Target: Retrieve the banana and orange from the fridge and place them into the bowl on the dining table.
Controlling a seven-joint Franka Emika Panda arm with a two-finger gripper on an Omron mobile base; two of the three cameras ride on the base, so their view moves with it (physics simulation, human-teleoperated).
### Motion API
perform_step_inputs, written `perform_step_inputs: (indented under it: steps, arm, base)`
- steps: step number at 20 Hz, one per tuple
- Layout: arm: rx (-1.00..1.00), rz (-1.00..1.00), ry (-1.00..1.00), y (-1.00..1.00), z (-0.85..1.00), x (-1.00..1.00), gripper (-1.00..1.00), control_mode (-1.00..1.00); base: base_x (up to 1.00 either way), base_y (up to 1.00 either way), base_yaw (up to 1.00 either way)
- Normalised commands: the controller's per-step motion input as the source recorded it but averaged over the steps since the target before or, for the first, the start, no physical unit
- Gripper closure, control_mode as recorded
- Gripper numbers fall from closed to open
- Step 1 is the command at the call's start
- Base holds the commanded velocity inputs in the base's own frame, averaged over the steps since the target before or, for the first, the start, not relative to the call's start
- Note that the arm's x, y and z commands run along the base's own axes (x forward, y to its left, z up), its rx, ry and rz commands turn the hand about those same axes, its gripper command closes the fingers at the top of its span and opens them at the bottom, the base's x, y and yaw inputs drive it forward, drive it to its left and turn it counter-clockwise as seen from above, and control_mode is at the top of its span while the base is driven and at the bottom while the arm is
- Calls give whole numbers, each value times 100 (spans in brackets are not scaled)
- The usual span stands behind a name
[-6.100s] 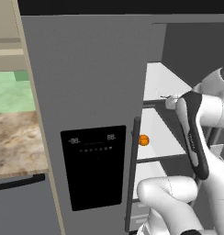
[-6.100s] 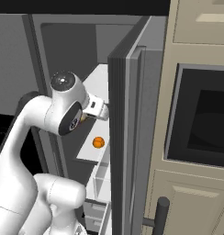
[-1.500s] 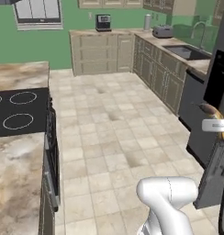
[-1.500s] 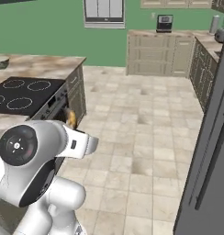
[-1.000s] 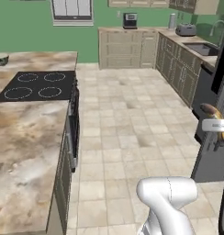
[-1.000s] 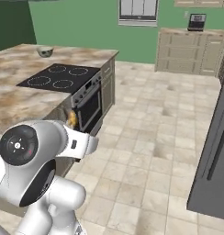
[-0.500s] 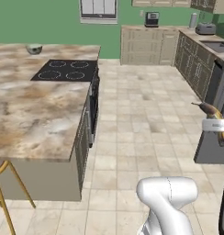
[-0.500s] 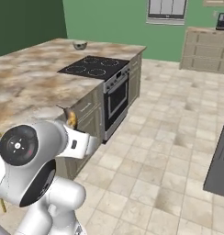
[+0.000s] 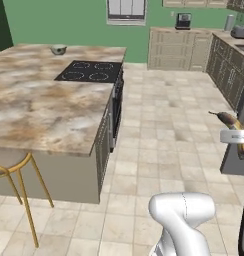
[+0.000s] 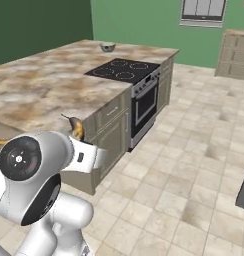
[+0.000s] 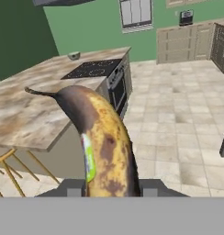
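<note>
A blotchy yellow-brown banana stands upright between my gripper's fingers, which are shut on it. From the left base the banana shows at the far right, over the tiled floor. From the right base the banana pokes up behind my white arm. The small grey-green bowl sits at the far end of the dining table, past the black cooktop. From the right base the bowl also lies beyond the cooktop. The orange is out of view. I cannot tell whether the dark grey slab at the right edge is the fridge.
A gold-legged stool stands at the table's near end. An oven front sits below the cooktop. Beige wall cabinets line the green back wall. Tiled floor stretches between the island and the right-hand cabinets.
The whole scene has swung as the base turned and drove; the island now sits farther off on the left. The banana stays in my shut gripper.
</note>
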Motion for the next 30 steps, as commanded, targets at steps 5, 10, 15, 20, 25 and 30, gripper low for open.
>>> perform_step_inputs:
  steps: [5,10,15,20,25,30]
  arm:
    - [0,0,0,0,0,0,100,100]
    - [0,0,0,0,0,0,100,100]
    - [0,0,0,0,0,0,100,100]
    - [0,0,0,0,0,0,100,100]
    - [0,0,0,0,0,0,100,100]
    - [0,0,0,0,0,0,100,100]
  base:
    - [-3,33,16]
    - [0,47,15]
    - [0,47,14]
    - [0,59,13]
    - [0,93,10]
    - [0,100,3]
